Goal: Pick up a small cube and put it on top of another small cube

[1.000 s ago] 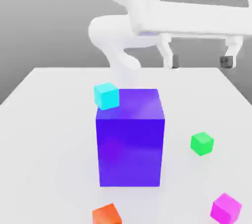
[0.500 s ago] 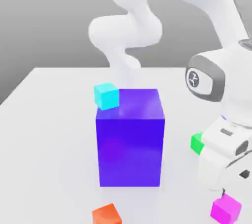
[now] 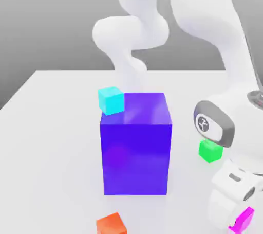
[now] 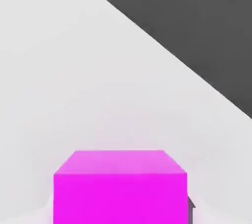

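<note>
A simulated lab: robot arm (image 3: 208, 17), plain white tabletop (image 3: 56, 140).

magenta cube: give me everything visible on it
The magenta cube is small, plain and evenly bright, with flat faces and straight edges. It sits near the front of the table at the exterior view's right, partly hidden by the gripper, which is closed on it. The material looks smooth; no markings show.
</note>
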### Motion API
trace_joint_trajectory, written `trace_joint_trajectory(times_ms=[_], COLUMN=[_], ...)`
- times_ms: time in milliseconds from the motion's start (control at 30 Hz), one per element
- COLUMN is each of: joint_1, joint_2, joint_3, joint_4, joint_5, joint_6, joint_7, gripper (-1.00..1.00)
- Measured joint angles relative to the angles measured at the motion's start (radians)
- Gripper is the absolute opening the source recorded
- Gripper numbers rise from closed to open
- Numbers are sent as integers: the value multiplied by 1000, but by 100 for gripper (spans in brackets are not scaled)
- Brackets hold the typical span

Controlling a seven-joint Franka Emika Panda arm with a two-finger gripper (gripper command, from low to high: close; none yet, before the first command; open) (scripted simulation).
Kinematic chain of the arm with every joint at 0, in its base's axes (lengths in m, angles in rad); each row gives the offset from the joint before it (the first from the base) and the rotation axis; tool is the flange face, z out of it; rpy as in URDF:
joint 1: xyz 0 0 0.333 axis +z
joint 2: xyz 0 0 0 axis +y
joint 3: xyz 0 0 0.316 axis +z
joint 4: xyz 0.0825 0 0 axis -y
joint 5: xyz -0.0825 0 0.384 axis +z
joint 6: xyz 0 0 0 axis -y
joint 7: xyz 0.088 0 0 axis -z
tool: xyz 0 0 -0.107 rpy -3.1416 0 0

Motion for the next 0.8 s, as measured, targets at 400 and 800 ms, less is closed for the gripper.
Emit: trace_joint_trajectory(times_ms=[400,800], joint_1=[101,143], joint_2=[-432,-617], joint_3=[231,312], joint_4=[-362,-641], joint_5=[390,389], joint_6=[-38,50], joint_7=[-159,-74], gripper=[-100,-100])
